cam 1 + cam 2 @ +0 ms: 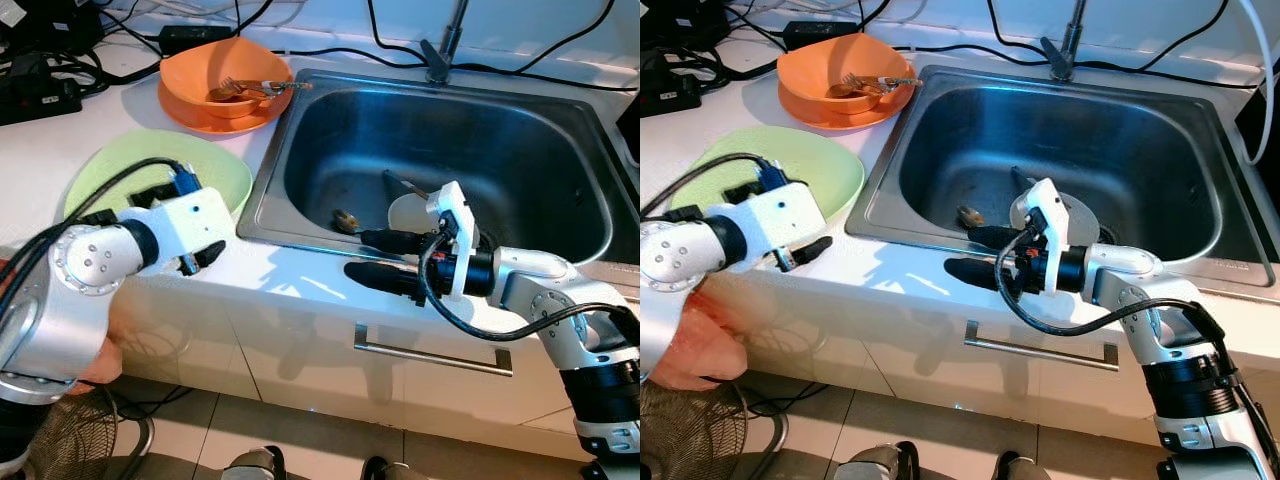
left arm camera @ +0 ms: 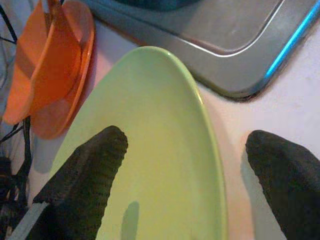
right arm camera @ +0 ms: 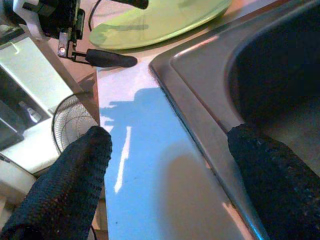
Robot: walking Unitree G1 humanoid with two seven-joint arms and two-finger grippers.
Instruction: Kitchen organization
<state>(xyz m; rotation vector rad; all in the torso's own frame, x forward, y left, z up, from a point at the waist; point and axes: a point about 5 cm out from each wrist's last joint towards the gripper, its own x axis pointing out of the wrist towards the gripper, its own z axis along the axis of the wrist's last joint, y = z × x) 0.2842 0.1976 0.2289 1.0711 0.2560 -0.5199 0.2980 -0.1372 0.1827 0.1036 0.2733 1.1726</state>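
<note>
Left gripper [image 2: 185, 175] open wide, empty, straddling green plate [image 1: 215, 165] rim on counter [image 1: 300, 275]; right gripper [image 1: 385, 258] open, empty; next prob. close on plate.

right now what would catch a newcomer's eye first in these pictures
The big steel sink fills the middle of the white counter, with the right gripper open over its front rim. To its left, the open left gripper straddles the near edge of a pale green plate. Behind the plate, an orange bowl sits on an orange plate with a fork lying in it.
</note>
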